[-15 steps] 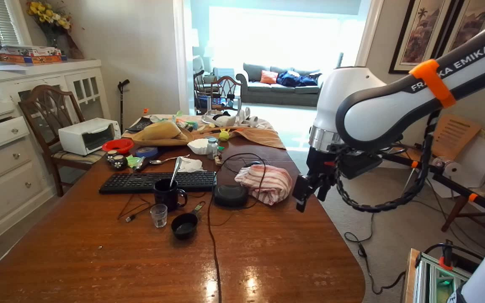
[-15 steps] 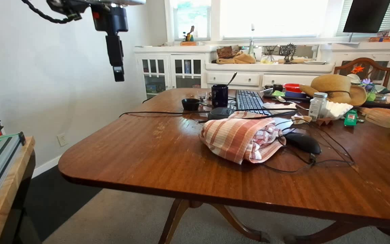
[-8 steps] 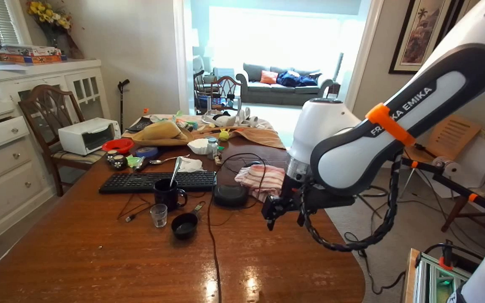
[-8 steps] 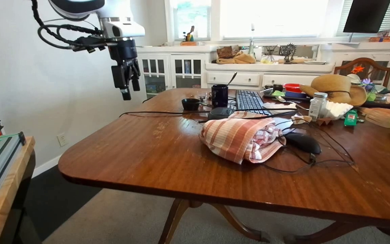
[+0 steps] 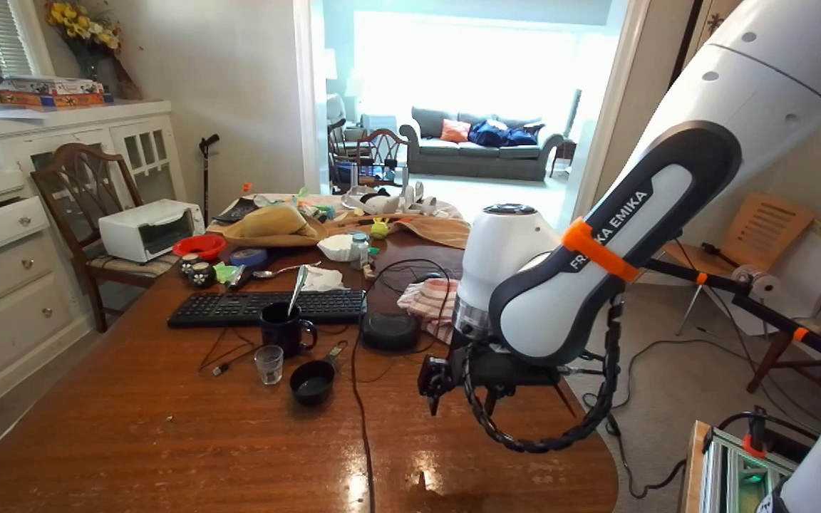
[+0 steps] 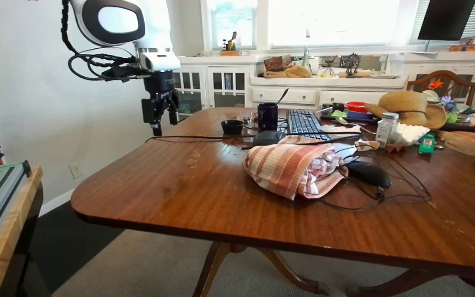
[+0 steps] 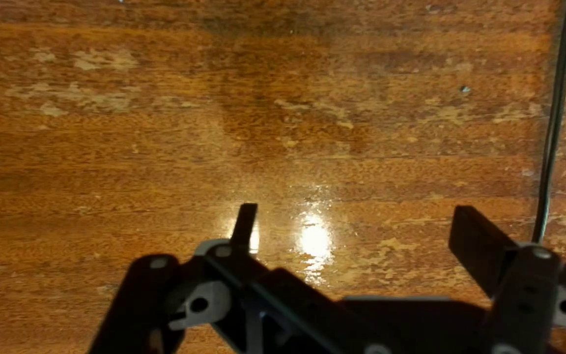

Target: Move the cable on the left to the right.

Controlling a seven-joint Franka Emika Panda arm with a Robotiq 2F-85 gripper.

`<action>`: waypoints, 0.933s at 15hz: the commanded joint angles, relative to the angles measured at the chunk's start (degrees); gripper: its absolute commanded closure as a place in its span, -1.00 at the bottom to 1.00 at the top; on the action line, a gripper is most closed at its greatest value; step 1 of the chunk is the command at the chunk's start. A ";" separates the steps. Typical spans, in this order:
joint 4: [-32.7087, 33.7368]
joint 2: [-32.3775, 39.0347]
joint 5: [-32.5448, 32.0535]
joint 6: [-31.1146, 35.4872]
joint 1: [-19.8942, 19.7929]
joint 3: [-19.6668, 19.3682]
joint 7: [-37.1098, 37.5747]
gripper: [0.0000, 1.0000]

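The cable [image 5: 363, 420] is a thin black cord. It runs down the table from near the black round device to the near edge in an exterior view. It also lies across the table in an exterior view [image 6: 204, 137]. In the wrist view the cable [image 7: 555, 123] runs down the right side and passes behind the right finger. My gripper [image 7: 355, 211] is open, with only table between its fingers. The gripper [image 5: 462, 407] hangs above the table to the right of the cable. It also shows in an exterior view [image 6: 165, 127], pointing down.
A black measuring cup [image 5: 313, 388], a clear glass [image 5: 269, 365] and a dark mug [image 5: 284, 331] stand left of the cable. A black round device [image 5: 390, 332] and a striped cloth [image 6: 291, 167] lie farther back. A keyboard [image 5: 218, 310] lies behind the mug.
The arm has swung in over the table, and the gripper has moved lower and closer to the cable. The gripper has turned in view. The cable has not moved.
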 commanded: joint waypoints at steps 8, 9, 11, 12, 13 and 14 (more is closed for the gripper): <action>4.32 8.30 -3.39 9.28 9.77 -2.80 9.55 -1.00; 5.06 9.71 -3.22 10.34 11.25 -3.05 10.58 -1.00; 6.66 12.52 -4.36 11.37 14.54 -4.34 12.82 -1.00; 7.46 13.76 -4.41 12.01 15.74 -4.80 13.06 -1.00; 8.32 15.06 -4.46 12.44 17.13 -5.41 13.34 -1.00; 9.16 16.07 -4.63 12.58 18.40 -6.17 13.49 -1.00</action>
